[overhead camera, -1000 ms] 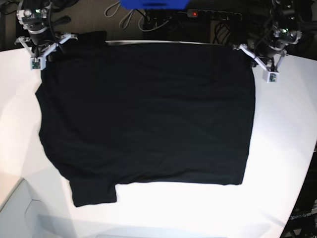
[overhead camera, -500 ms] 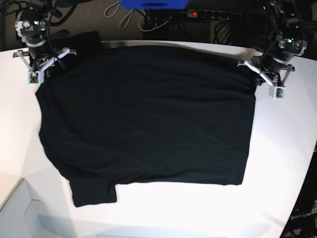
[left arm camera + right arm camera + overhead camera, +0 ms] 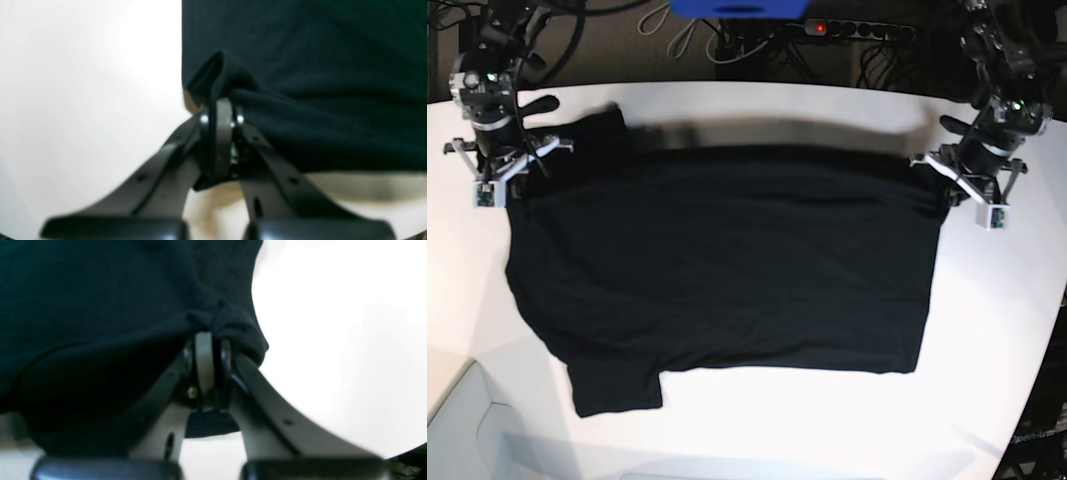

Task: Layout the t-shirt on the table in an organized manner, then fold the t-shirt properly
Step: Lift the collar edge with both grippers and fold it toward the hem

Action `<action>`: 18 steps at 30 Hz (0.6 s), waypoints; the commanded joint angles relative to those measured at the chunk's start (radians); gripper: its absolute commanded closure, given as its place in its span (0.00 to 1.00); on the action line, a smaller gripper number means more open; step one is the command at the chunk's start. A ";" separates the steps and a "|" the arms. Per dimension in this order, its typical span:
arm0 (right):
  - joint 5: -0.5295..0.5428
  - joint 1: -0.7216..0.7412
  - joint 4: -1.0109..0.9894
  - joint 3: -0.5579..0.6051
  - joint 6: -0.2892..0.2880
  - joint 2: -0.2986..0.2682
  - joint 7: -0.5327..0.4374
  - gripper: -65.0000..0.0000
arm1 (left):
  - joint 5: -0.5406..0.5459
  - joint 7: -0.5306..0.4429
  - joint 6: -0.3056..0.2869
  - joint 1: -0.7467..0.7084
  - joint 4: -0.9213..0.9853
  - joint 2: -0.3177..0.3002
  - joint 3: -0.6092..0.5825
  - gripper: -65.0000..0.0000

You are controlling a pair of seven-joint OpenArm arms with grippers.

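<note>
The black t-shirt (image 3: 727, 260) lies spread over the white table (image 3: 997, 330), one short sleeve sticking out at the front left. Its far edge hangs raised between the two arms and casts a shadow on the table behind. In the base view my left gripper (image 3: 941, 180) is shut on the far right corner and my right gripper (image 3: 515, 170) on the far left corner. The left wrist view has the left gripper (image 3: 218, 108) pinching a bunched fold of t-shirt (image 3: 317, 66). In the right wrist view the right gripper (image 3: 208, 340) clamps the t-shirt (image 3: 100, 290).
Behind the table's far edge lie a power strip (image 3: 857, 30) with a red light, cables and a blue object (image 3: 739, 8). The table's edge curves in at the right (image 3: 1042, 380). A grey surface (image 3: 457, 430) sits at the front left corner.
Both grippers have moved toward the front with the shirt's far corners. The far edge has come off the back of the table, baring a white strip behind it.
</note>
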State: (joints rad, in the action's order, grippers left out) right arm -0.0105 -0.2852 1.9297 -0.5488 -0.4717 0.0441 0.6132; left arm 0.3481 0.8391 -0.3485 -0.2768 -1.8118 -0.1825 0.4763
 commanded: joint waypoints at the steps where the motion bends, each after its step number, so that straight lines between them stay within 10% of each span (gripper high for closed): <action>1: 0.011 0.014 0.015 -0.003 0.004 -0.010 -0.028 1.00 | 0.007 -0.020 0.002 0.021 -0.015 -0.010 0.006 1.00; 18: 0.011 0.168 -0.200 -0.003 0.004 -0.059 -0.028 1.00 | -0.001 -0.020 0.006 0.250 0.217 -0.008 -0.001 1.00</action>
State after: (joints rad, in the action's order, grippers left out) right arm -0.0044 -0.1291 1.7130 -0.5488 -0.4721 -0.0021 0.6090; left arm 0.3405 0.8406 -0.3431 -0.0463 -1.5780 -0.1802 0.4732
